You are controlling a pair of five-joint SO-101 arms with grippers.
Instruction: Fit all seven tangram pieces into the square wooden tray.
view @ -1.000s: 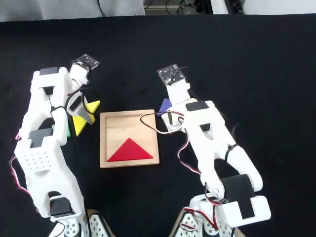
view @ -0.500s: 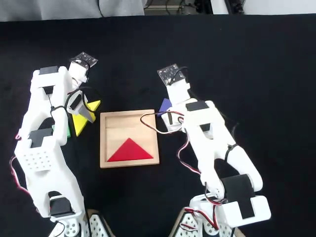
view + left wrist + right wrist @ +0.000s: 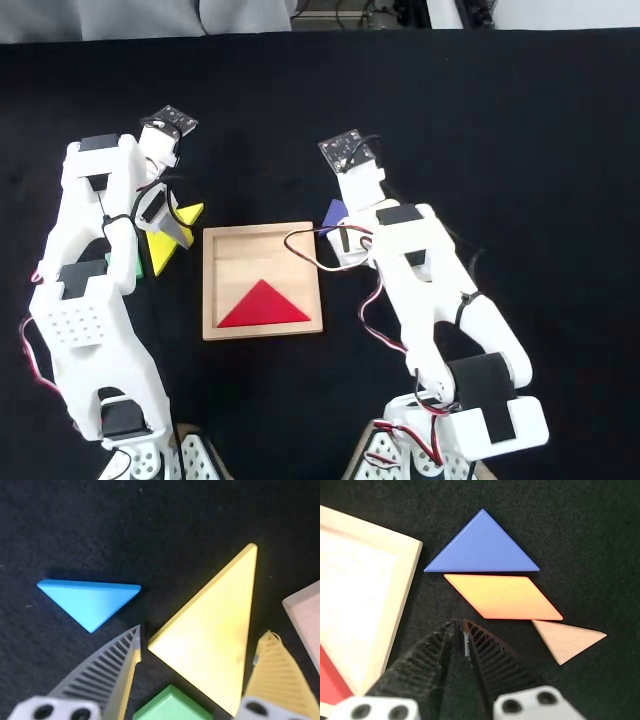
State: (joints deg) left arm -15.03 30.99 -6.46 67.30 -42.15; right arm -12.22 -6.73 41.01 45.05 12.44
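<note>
One camera looks straight down from high over the whole tabletop (image 3: 520, 150). A small camera rides on each arm (image 3: 90, 330), very near the tabletop. All three see the tray (image 3: 262, 228).

No readable text, label, number or sign on the wooden tray (image 3: 262, 229) or the black table (image 3: 520, 150).

A black worktop (image 3: 500, 150) carries a pale wood tray (image 3: 212, 280), red triangle (image 3: 262, 304), yellow triangle (image 3: 215, 635), light-blue triangle (image 3: 90, 600), dark-blue triangle (image 3: 482, 547), tan triangle (image 3: 567, 639), orange parallelogram (image 3: 504, 597) and green piece (image 3: 172, 707).
</note>
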